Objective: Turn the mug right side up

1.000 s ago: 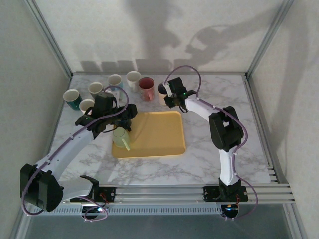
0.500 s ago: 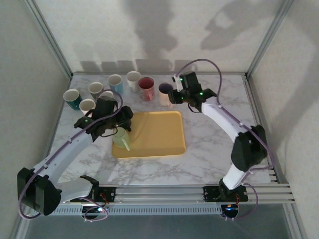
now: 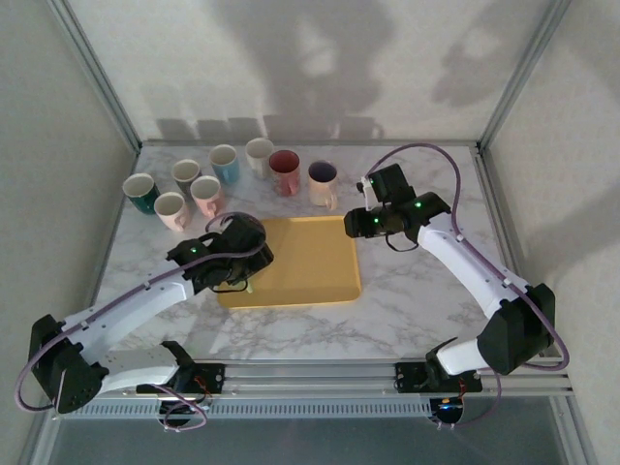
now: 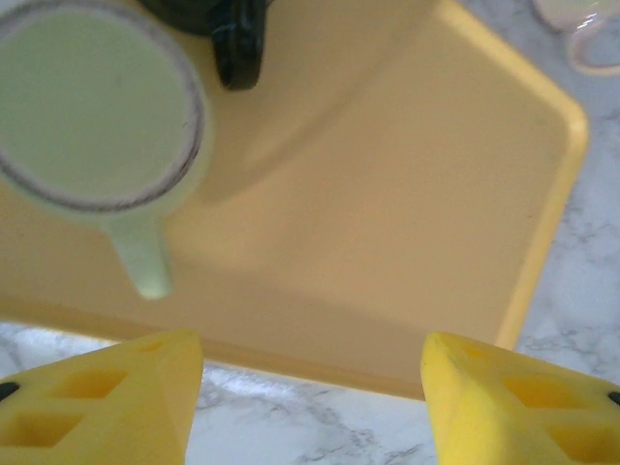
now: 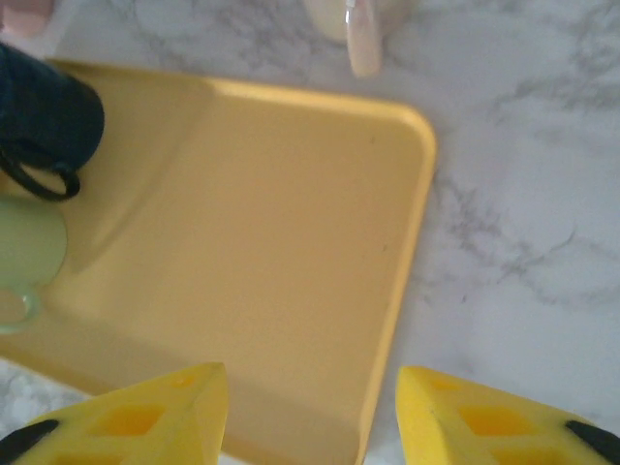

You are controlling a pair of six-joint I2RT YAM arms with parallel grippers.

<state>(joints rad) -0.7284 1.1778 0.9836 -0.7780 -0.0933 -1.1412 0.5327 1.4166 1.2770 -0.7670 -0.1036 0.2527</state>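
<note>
Marble table (image 3: 407, 291) carries a yellow tray (image 3: 310, 257). Near its left corner stands the light green mug (image 4: 92, 107), apparently base-up, beside a dark mug (image 5: 44, 121). The left gripper (image 4: 308, 366) hovers above with fingers spread and empty; the right gripper (image 5: 310, 387) is likewise released. The flip looks not yet done.

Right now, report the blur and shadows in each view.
Top external: dim but sharp enough, large arm shadows on the back wall. Left wrist: soft throughout, the green mug fuzzy-edged, a shadow beside it on the tray. Right wrist: also soft, no glare.
</note>
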